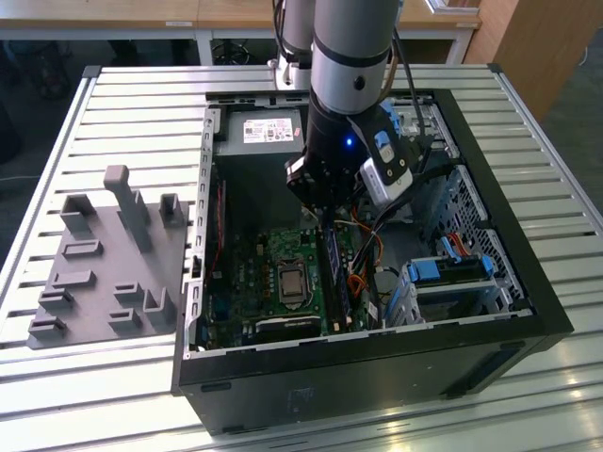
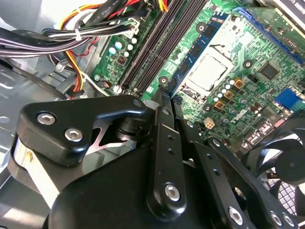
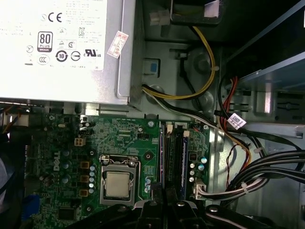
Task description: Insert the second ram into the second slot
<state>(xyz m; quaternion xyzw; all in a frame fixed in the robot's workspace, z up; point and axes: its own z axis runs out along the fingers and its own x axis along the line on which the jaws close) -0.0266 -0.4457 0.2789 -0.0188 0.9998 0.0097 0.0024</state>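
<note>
Second wrist view: tool (image 2: 169, 98) nearly closed above memory slots (image 2: 152, 47).

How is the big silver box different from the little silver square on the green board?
The silver box is far bigger than the silver square. The box carries printed stickers; the square's face looks plain. The box sits beside the green board; the square sits on it, inside a metal frame. Both are silvery and inside the computer case.
</note>
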